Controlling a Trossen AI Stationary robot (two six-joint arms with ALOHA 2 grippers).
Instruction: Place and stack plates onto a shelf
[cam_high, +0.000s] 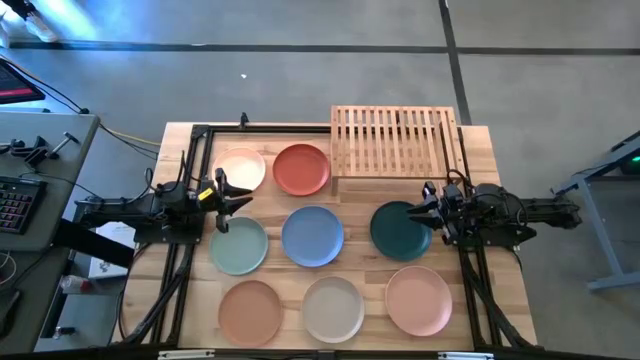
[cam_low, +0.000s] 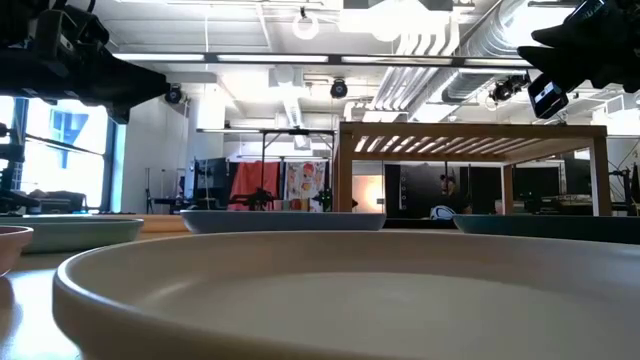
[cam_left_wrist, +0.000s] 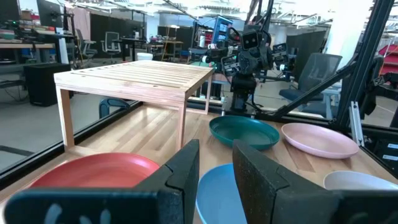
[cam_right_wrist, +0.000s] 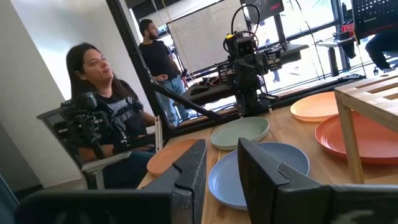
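Several round plates lie flat on the plank table, apart from one another: cream (cam_high: 240, 168), red-orange (cam_high: 301, 169), pale green (cam_high: 238, 245), blue (cam_high: 312, 236), dark teal (cam_high: 400, 229), terracotta (cam_high: 250, 311), beige (cam_high: 333, 308) and pink (cam_high: 418, 299). The slatted wooden shelf (cam_high: 393, 143) stands on its legs at the table's far right, with nothing on it. My left gripper (cam_high: 243, 195) hovers level at the table's left between the cream and pale green plates, open (cam_left_wrist: 216, 168). My right gripper (cam_high: 422, 207) hovers level over the teal plate's rim, open (cam_right_wrist: 222, 168).
Black frame rails (cam_high: 185, 270) run along the table's left and right sides under the arms. A side table with a keyboard (cam_high: 20, 200) stands to the left. A seated person (cam_right_wrist: 102, 118) is beyond the table's front edge, and a standing person is farther off past the front-left corner.
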